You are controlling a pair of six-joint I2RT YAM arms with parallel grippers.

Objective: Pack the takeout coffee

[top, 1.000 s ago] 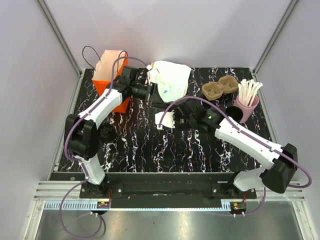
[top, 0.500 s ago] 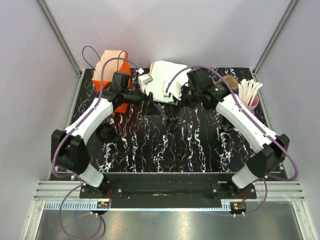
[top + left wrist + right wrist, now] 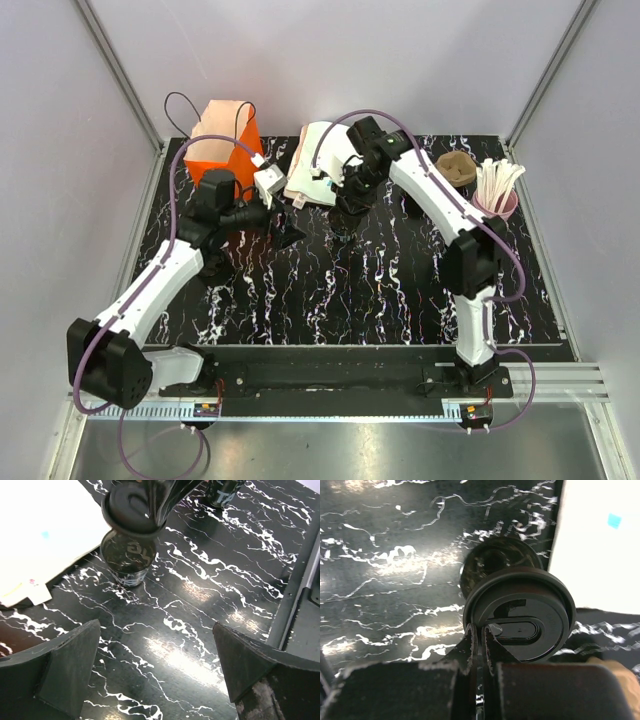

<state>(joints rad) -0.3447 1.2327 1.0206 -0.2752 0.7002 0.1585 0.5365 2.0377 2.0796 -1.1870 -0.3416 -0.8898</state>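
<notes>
The takeout coffee (image 3: 125, 560) is a small black cup standing on the marble table beside the white bag (image 3: 320, 175). It also shows in the top view as a dark cup (image 3: 345, 218), and from above in the right wrist view (image 3: 485, 562). A flat black lid (image 3: 131, 510) lies on or just over its rim, a little off centre in the right wrist view (image 3: 520, 625). My right gripper (image 3: 482, 627) is shut on the lid's edge, reaching down from the far side (image 3: 350, 195). My left gripper (image 3: 155, 627) stands open and holds nothing, to the left of the cup.
An orange bag (image 3: 222, 140) stands at the far left. A brown cup carrier (image 3: 457, 167) and a pink cup of white sticks (image 3: 497, 200) are at the far right. Another black piece (image 3: 213, 262) lies by the left arm.
The right arm has swung up to the far middle and now holds the lid over the cup. The left gripper has drawn back from the white bag toward the left, still open.
</notes>
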